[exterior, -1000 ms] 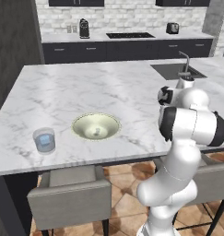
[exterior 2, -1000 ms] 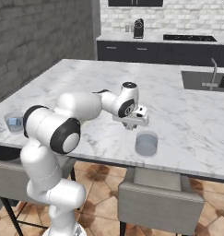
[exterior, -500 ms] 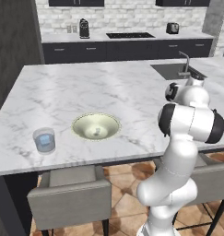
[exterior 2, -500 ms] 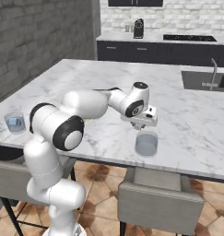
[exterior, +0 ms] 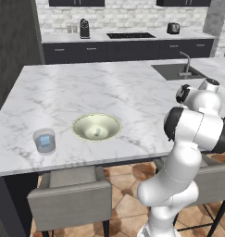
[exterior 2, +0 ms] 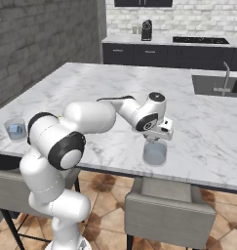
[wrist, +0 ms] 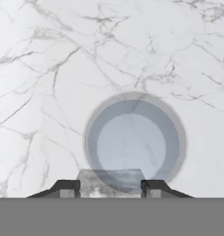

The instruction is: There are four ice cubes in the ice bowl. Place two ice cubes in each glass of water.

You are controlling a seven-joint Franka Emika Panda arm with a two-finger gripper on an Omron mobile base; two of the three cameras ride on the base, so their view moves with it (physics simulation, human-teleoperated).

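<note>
The counter (exterior: 86, 92) is a white marble island with grey veining. A sink with a faucet (exterior: 184, 69) is set into it at the far right. Behind the island a dark cabinet run carries a cooktop (exterior: 130, 35), a coffee machine (exterior: 84, 28) and a toaster (exterior: 173, 28) below a pale brick wall. Grey chairs (exterior: 70, 192) stand along the near edge, over a tiled floor.

In the left base view, the ice bowl (exterior: 96, 127) sits near the front edge of the counter, with one small ice cube (exterior: 97, 133) visible inside. The left glass of water (exterior: 44, 141) stands at the bowl's 8 o'clock, well apart from it, with a pale blue ice cube (exterior: 46, 140) in it. The right glass of water (exterior 2: 154, 153) stands near the front edge in the right base view.

Compared with the frame one second earlier, the arm has swung further right and the claw has moved from beside the right glass to directly above it. The bowl and both glasses have not shifted.

In the hand view, the claw (wrist: 110, 186) looks straight down into the right glass (wrist: 134, 144). The fingertips (wrist: 66, 186) stand moderately apart, and a translucent held ice cube (wrist: 110, 180) is clamped between them, overlapping the glass rim at 6 o'clock. The claw does not touch the glass.
</note>
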